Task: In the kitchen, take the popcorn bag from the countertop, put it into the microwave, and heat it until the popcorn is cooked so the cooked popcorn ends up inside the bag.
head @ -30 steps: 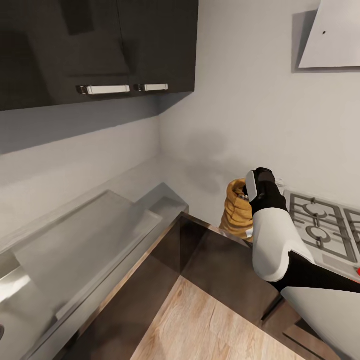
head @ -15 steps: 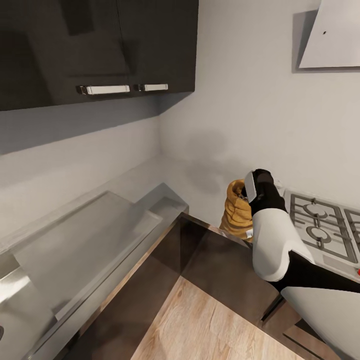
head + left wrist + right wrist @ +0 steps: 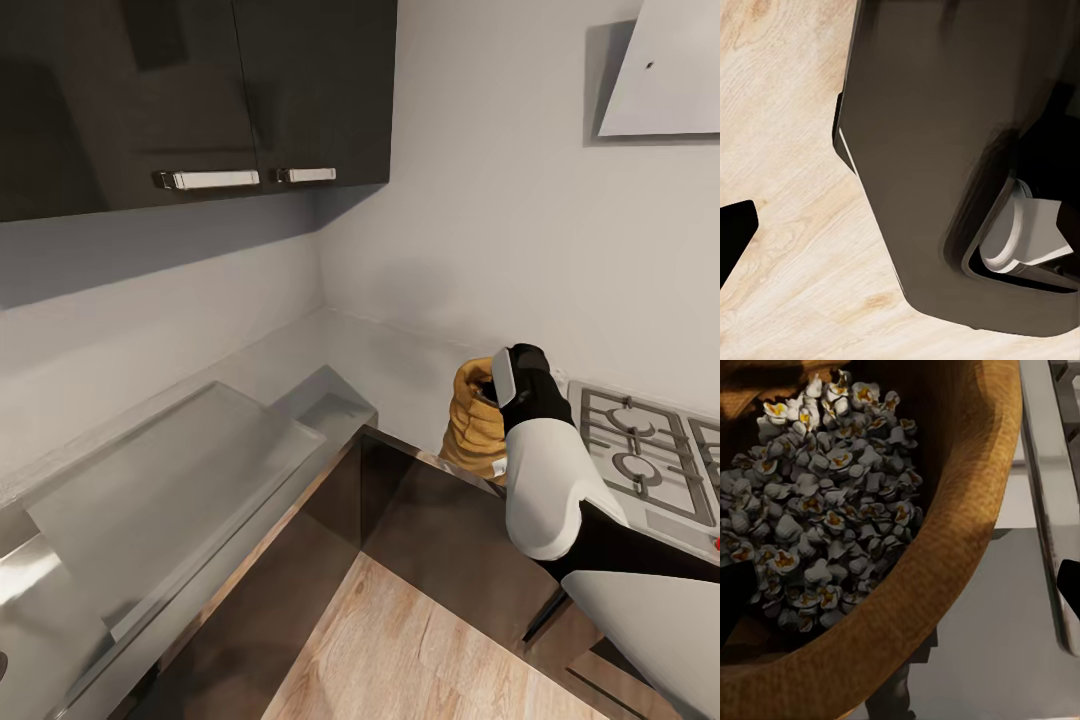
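One arm, the right, reaches to the popcorn bag [image 3: 472, 420] standing on the grey surface [image 3: 180, 480] beside the stove [image 3: 640, 450]. Its right gripper [image 3: 492, 392] sits at the bag's rim, jaws seemingly spread either side, though hard to tell. Popcorn [image 3: 825, 502] fills the bag.

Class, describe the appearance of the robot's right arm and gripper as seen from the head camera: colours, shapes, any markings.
The right arm has a smooth, rounded glossy white shell, a black band below it and a black wrist. The right gripper is black with a flat pale grey finger plate. A small red mark shows at the frame's right edge.
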Available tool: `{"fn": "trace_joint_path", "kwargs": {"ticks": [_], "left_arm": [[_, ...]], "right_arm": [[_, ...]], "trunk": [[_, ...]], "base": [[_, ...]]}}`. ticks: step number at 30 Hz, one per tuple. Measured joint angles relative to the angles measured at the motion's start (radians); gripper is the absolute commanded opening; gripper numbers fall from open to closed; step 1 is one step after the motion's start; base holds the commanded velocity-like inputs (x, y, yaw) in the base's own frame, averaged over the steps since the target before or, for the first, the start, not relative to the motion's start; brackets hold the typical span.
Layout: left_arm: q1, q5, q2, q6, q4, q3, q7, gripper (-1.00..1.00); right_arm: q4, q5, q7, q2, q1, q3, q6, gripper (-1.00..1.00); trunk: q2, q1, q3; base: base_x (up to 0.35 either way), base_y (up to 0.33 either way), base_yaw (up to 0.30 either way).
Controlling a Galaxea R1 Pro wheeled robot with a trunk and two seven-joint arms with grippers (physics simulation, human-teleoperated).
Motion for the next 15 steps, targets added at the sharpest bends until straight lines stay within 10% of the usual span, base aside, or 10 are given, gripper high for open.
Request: {"fn": "trace_joint_path", "kwargs": {"ticks": [15], "left_arm": [[0.000,0.000,0.000,0.000,0.000,0.000,0.000,1.00]], "right_arm": [[0.007,-0.019,0.003,0.001,0.000,-0.001,-0.001,1.00]], "trunk": [[0.000,0.000,0.000]], "base": [[0.000,0.000,0.000]]}}
